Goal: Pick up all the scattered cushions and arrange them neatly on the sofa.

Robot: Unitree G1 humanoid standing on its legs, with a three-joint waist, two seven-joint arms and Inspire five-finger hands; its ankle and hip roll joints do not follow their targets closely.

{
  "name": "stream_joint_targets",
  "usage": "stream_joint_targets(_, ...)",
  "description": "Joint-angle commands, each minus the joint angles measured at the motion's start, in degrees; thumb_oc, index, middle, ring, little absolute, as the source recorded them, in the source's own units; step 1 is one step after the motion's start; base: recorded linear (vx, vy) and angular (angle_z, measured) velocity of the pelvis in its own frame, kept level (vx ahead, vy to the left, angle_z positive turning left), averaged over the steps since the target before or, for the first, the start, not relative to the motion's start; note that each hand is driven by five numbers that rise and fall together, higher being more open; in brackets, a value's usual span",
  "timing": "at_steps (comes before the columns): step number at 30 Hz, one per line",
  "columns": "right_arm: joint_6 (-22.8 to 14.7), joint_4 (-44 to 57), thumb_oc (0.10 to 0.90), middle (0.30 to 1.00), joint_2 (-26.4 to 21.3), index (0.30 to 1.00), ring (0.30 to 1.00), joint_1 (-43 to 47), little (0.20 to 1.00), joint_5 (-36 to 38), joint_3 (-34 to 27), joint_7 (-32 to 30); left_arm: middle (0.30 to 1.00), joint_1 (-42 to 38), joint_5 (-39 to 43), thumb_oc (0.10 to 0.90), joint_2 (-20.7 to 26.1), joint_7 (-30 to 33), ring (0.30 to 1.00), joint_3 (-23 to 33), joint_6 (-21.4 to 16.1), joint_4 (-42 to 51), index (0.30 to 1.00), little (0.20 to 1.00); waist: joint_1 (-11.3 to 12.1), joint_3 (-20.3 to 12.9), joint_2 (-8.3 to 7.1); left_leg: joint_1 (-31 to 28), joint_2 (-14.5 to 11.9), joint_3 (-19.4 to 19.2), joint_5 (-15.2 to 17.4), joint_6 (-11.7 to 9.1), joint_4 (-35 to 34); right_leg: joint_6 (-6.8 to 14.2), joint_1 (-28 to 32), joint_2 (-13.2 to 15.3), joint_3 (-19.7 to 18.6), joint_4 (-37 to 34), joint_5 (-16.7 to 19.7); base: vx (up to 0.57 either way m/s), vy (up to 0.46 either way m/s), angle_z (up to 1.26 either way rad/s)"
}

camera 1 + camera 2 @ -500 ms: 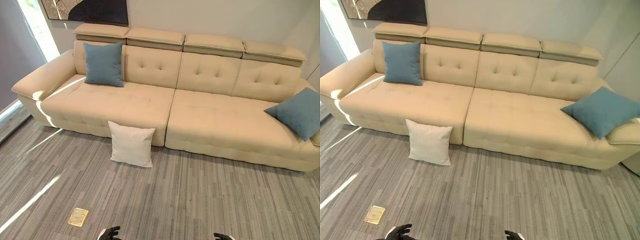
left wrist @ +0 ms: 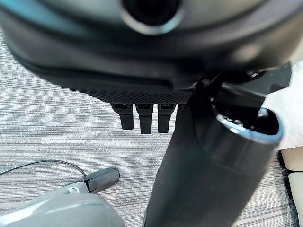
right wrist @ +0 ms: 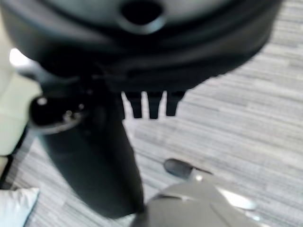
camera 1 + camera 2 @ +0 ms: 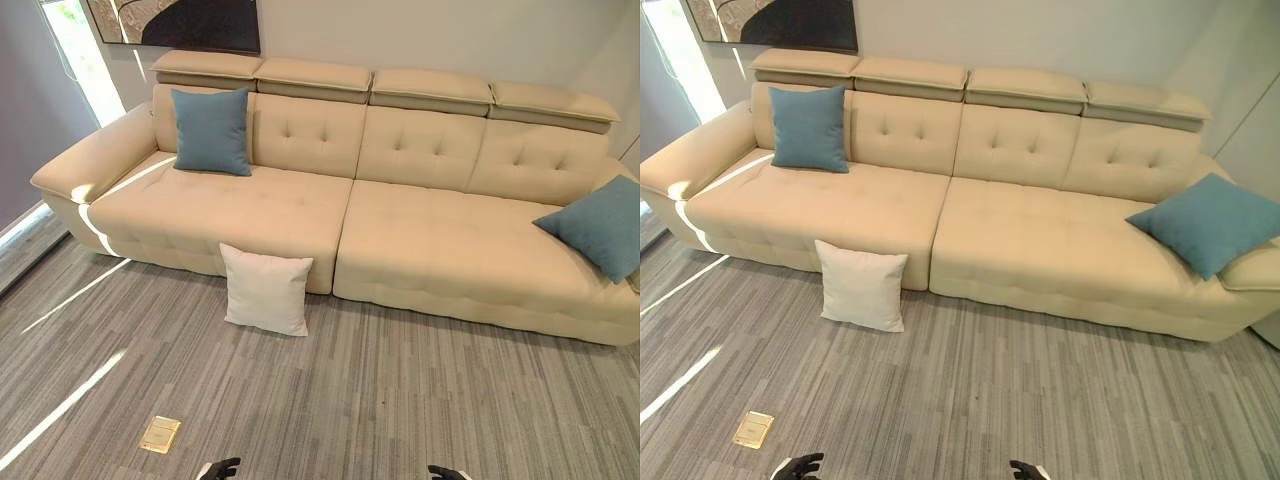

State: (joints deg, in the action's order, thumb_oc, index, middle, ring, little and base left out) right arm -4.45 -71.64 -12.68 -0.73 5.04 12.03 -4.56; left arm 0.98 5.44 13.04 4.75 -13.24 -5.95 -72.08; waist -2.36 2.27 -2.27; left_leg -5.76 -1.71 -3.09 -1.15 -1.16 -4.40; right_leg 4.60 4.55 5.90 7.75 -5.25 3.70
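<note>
While two blue cushions already sit on the sofa (image 4: 300, 205), one blue cushion (image 4: 211, 131) upright against the backrest at the left end and the other blue cushion (image 4: 601, 226) leaning at the right arm, the white cushion (image 4: 266, 289) is on the floor (image 4: 400, 400), propped against the sofa's front. My left hand (image 4: 220, 468) and right hand (image 4: 445, 472) hang low, well apart from it, fingers straight and holding nothing. I judge that the white cushion is left to lift and place.
</note>
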Motion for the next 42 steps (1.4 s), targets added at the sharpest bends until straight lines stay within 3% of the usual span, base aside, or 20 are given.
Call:
stream_joint_targets(1, -1.4, -2.5, 0.800, 0.900, -1.0, 0.900, 0.900, 2.1, 0.900, -0.7, 2.7, -1.0, 0.900, -3.0, -1.2, 0.800, -1.3, 0.9, 0.900, 0.3, -1.1, -3.1, 0.900, 0.900, -0.3, 0.2, -0.72, 1.6, 1.9, 0.3, 3.9, 1.0, 0.5, -1.1, 0.1, -3.6, -0.9, 4.2, -9.7, 0.00, 0.000, 0.00)
stream_joint_targets(15, -1.2, -2.9, 0.800, 0.900, -1.2, 0.900, 0.900, 1.8, 0.900, -0.6, 2.9, -0.9, 0.900, -3.0, -1.0, 0.800, -1.3, 1.2, 0.900, 0.1, -1.3, -2.7, 0.900, 0.900, -0.1, 1.1, -1.11, 2.1, 1.1, 1.3, 3.9, 0.4, 1.6, -2.1, 0.4, -4.7, -1.0, 4.1, -10.5, 0.00, -0.038, 0.03)
stream_joint_targets(18, -1.3, -2.7, 0.800, 0.900, -1.2, 0.900, 0.900, 1.9, 0.900, -0.3, 2.9, -0.9, 0.900, -3.3, -0.8, 0.800, -1.3, 1.2, 0.900, -0.1, -1.3, -2.7, 0.900, 0.900, -0.1, 1.6, -1.26, 3.2, 0.8, 1.6, 4.2, 0.0, 3.3, -2.4, 0.0, -4.7, -0.9, 4.4, -10.7, -0.04, -0.032, 0.12)
stream_joint_targets(22, -1.2, -2.7, 0.800, 0.900, -1.5, 0.900, 0.900, 2.6, 0.900, 0.0, 2.7, -1.2, 0.900, -4.5, 0.2, 0.800, -1.6, 1.0, 0.900, -0.8, -1.4, -1.7, 0.900, 0.900, 0.1, 4.0, -1.93, 8.3, 0.8, 1.4, 5.6, -1.3, 11.9, -3.7, -1.2, -4.7, -0.4, 5.6, -11.2, -0.08, -0.043, 0.31)
stream_joint_targets(24, -1.2, -3.0, 0.800, 0.900, -1.9, 0.900, 0.900, 2.6, 0.900, 0.1, 2.2, -1.6, 0.900, -4.6, 0.1, 0.800, -2.2, 1.0, 0.900, -1.5, -1.5, -2.0, 0.900, 0.900, -0.1, 5.0, -2.44, 10.7, 0.0, -1.0, 6.2, -1.6, 15.7, -4.2, -0.9, -4.3, 0.8, 5.5, -11.5, -0.01, -0.007, 0.46)
stream_joint_targets(25, -1.2, -3.0, 0.800, 0.900, -1.9, 0.900, 0.900, 2.6, 0.900, 0.1, 2.2, -1.6, 0.900, -4.6, 0.0, 0.800, -2.2, 1.0, 0.900, -1.5, -1.5, -2.0, 0.900, 0.900, -0.1, 4.9, -2.43, 10.8, 0.0, -1.0, 6.2, -1.6, 15.8, -4.2, -0.9, -4.3, 0.8, 5.5, -11.5, 0.02, 0.012, 0.22)
stream_joint_targets(30, -0.6, -3.3, 0.800, 0.900, -2.0, 0.900, 0.900, 2.1, 0.900, 0.3, 1.6, -1.8, 0.900, -4.9, -0.1, 0.800, -1.9, 1.3, 0.900, -1.6, -1.4, -1.8, 0.900, 0.900, -0.8, 5.0, -2.80, 13.1, -2.1, -8.3, 4.4, -0.4, 13.2, -3.9, -0.3, -3.7, 4.8, 4.6, -11.9, 0.05, 0.046, 0.41)
stream_joint_targets(32, -0.4, -3.4, 0.800, 0.900, -2.0, 0.900, 0.900, 2.4, 0.900, 0.3, 1.7, -1.9, 0.900, -5.3, 0.2, 0.800, -1.7, 1.3, 0.900, -1.6, -1.5, -1.7, 0.900, 0.900, -0.6, 5.3, -3.14, 15.1, -2.2, -8.8, 3.9, -0.4, 14.3, -3.9, -0.4, -3.4, 5.2, 4.9, -12.1, 0.09, 0.070, 0.65)
stream_joint_targets(38, -0.1, -3.1, 0.800, 0.900, -0.8, 0.900, 0.900, 2.8, 0.900, -0.4, 1.7, -1.7, 0.900, -4.9, 0.5, 0.800, -0.8, 0.8, 0.900, -0.1, -1.2, -2.6, 0.900, 0.900, 0.6, 4.0, -3.23, 13.0, 0.3, -7.1, 6.6, 2.3, 13.1, -1.9, -0.4, -1.5, 4.1, 10.5, -14.4, 0.24, 0.192, 0.07)
stream_joint_targets(39, 0.2, -3.0, 0.800, 0.900, -0.6, 0.900, 0.900, 3.1, 0.900, -1.2, 2.1, -1.4, 0.900, -4.9, 0.5, 0.800, -0.4, 0.9, 0.900, 0.2, -1.3, -2.5, 0.900, 0.900, 1.2, 3.6, -3.24, 11.7, 1.2, -7.3, 7.4, 3.1, 12.2, -0.1, -1.0, -0.2, 4.0, 12.6, -13.1, 0.19, 0.195, -0.32)
stream_joint_targets(42, 0.5, -2.2, 0.800, 0.900, -0.4, 0.900, 0.900, 3.6, 0.900, -1.6, 2.6, -1.1, 0.900, -5.1, 0.5, 0.800, 0.4, 1.0, 0.900, 0.5, -1.2, -1.9, 0.900, 0.900, 1.3, 4.0, -2.82, 9.4, 2.5, -6.3, 7.5, 4.7, 10.0, 2.4, -5.0, 2.1, 2.9, 21.9, -8.0, 0.19, 0.217, -0.14)
